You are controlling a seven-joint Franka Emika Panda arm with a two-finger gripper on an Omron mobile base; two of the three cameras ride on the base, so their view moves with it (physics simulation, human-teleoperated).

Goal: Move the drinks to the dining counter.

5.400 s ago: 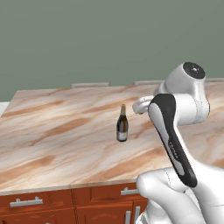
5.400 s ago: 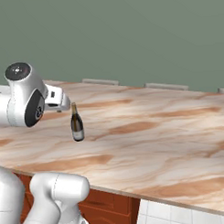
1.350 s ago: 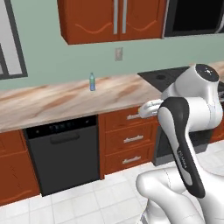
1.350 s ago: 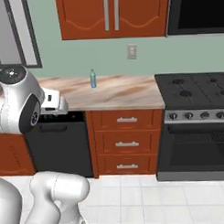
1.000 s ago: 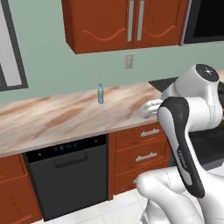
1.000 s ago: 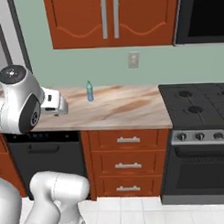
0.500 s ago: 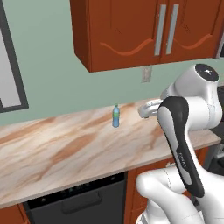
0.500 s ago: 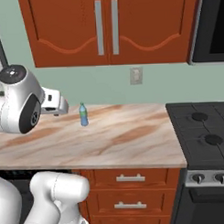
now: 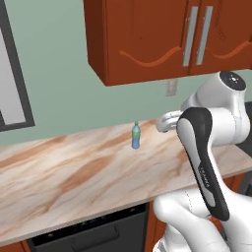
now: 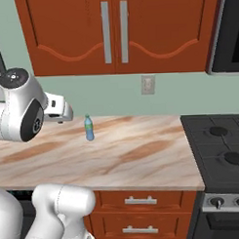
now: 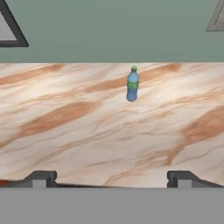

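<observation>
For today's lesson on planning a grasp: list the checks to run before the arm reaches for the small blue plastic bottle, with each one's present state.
1. Small blue plastic bottle standing upright: ok.
2. Marble worktop around the bottle free of obstacles: ok.
3. Gripper open: ok.
4. Gripper empty: ok.
5. Bottle centred between the fingertips in the hand view: not ok, it sits slightly right of centre.
6. Bottle within the arm's reach: cannot tell.

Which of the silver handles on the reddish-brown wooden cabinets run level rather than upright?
The two silver drawer handles under the veined marble counter run level; the silver upper-door handles stand upright.
</observation>
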